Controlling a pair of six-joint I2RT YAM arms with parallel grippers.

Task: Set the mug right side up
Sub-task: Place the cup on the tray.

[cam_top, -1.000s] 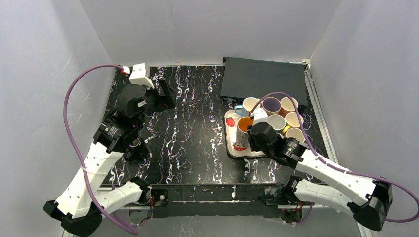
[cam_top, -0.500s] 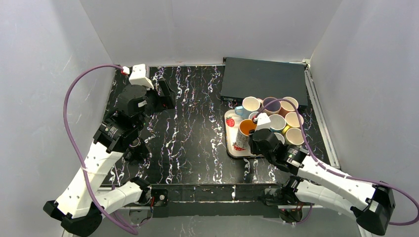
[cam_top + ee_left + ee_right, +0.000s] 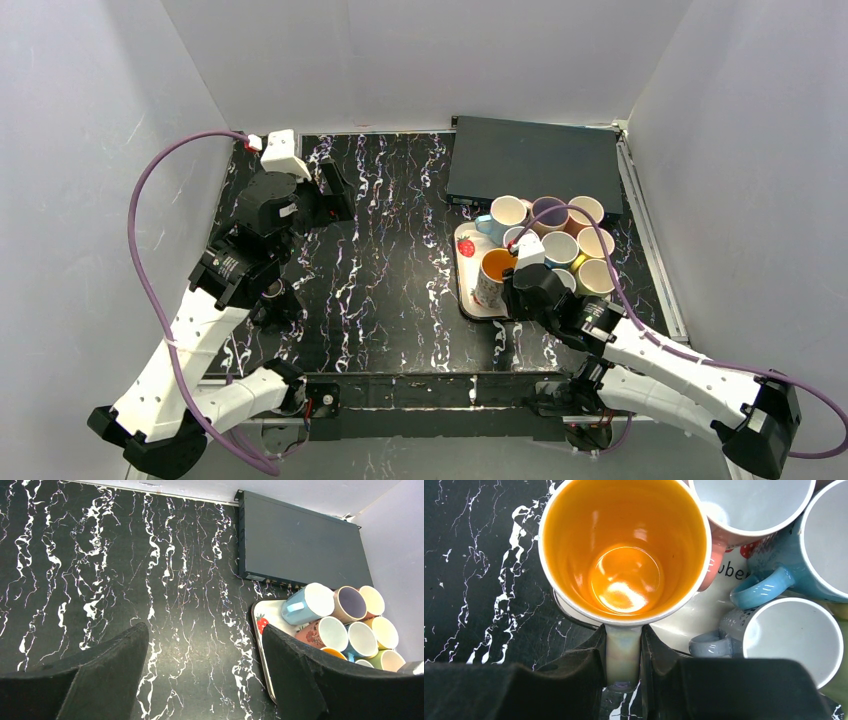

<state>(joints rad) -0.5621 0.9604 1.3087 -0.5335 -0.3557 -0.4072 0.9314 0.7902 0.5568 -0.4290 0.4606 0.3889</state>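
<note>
mug (image 3: 624,550): orange inside, mouth up, at near-left corner of tray (image 3: 466,300) | right gripper (image 3: 623,665): pinching the mug's handle | left gripper (image 3: 205,645): spread wide, holding nothing, above far-left table (image 3: 390,250)

Mugs (image 3: 561,248) on tray (image 3: 465,262), R side.

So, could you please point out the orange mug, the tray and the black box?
orange mug (image 3: 624,580), right wrist view, on its inside bottom.
tray (image 3: 272,612), left wrist view, on its bare white corner.
black box (image 3: 530,160), top view, on its lid.
</note>
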